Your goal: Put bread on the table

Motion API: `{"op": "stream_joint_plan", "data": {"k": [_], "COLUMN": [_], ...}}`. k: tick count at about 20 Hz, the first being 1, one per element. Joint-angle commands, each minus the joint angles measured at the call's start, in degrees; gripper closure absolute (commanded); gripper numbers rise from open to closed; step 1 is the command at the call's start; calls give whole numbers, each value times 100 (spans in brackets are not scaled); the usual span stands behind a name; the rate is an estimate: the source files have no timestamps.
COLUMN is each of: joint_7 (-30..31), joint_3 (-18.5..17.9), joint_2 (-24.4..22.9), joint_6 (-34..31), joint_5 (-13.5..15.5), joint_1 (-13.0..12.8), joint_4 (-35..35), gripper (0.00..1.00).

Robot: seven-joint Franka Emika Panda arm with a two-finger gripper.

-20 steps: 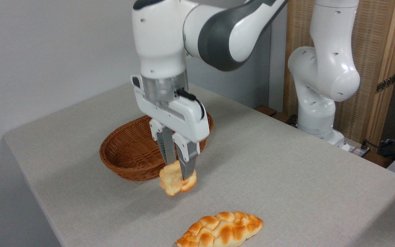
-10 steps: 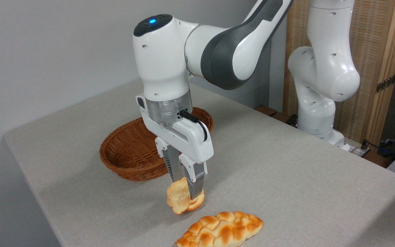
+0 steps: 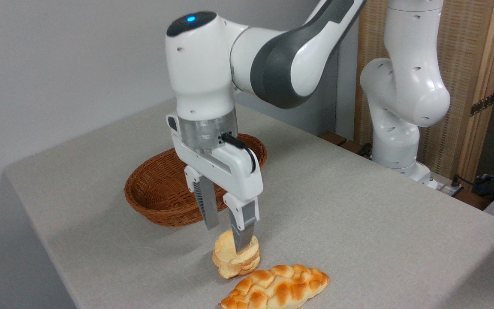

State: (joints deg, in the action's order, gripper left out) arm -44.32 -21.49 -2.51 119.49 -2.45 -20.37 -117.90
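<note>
The bread point(image 3: 235, 259), carried in the air a second ago, now rests on the desk point(image 3: 358, 214), just beside the braided loaf point(image 3: 277, 287). The pincer point(image 3: 225, 238), clamped on it before, now has its fingers spread apart, the left finger clear of the bread.

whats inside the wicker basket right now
The visible part of the wicker basket holds nothing, only bare weave. The gripper and arm cover its right side, so that part cannot be checked.

Pale bun point(image 3: 235, 258) lies on grey table point(image 3: 358, 223)
</note>
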Motion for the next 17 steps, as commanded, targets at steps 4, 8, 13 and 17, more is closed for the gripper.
{"op": "stream_joint_plan", "data": {"k": [4,8,13,17], "joint_7": [431,890,907,890], "joint_3": [276,636,1059,1146], "joint_2": [-83,-118,-118,-118], "joint_6": [-49,-154,-154,-154], "joint_5": [262,262,218,218], "joint_1": [-134,-143,-143,-143], "joint_4": [574,917,1129,1172], "gripper": [0,0,0,0]}}
